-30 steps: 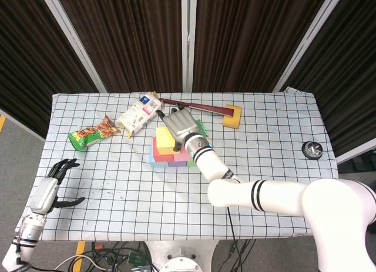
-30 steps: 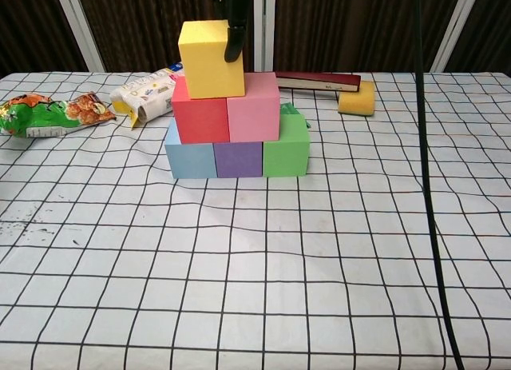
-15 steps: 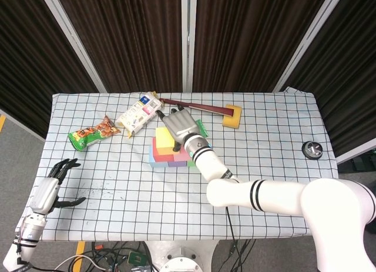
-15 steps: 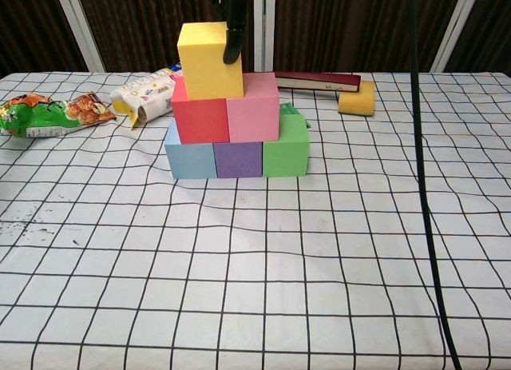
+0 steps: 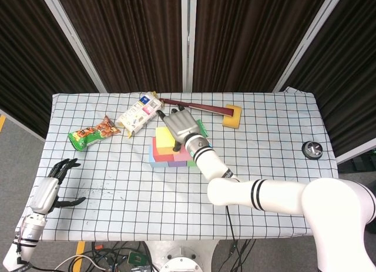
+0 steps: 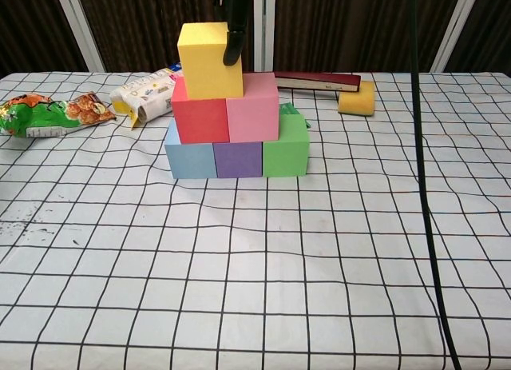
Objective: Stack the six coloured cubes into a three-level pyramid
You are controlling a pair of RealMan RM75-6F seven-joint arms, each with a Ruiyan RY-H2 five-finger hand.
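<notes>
Pyramid sits mid-surface on the checkered cloth surface (image 6: 335,258). Bottom row, left to right in the chest view: light blue cube (image 6: 190,157), purple cube (image 6: 238,159), green cube (image 6: 286,147), all touching. Second level: red cube (image 6: 200,112) and pink cube (image 6: 254,108), side by side. Yellow cube (image 6: 210,60) is on top, offset left, mostly over the red cube and overlapping the pink one slightly.

Right hand (image 5: 182,126) hovers over the stack in the head view, palm down, fingers draped at the yellow cube's far and right side. In the chest view one dark fingertip (image 6: 233,44) lies against the cube's right upper edge. Cannot tell whether it is grasping the cube or only touching it.

Left hand (image 5: 51,186) hangs off the near left corner of the surface, released, fingers spread, holding nothing.

Other items: green snack bag (image 6: 46,114) at far left, white packet (image 6: 148,93) just behind-left of the stack, dark red book (image 6: 318,81) behind it, yellow sponge (image 6: 357,98) touching the book's right end, small dark round object (image 5: 312,150) near the right edge.
</notes>
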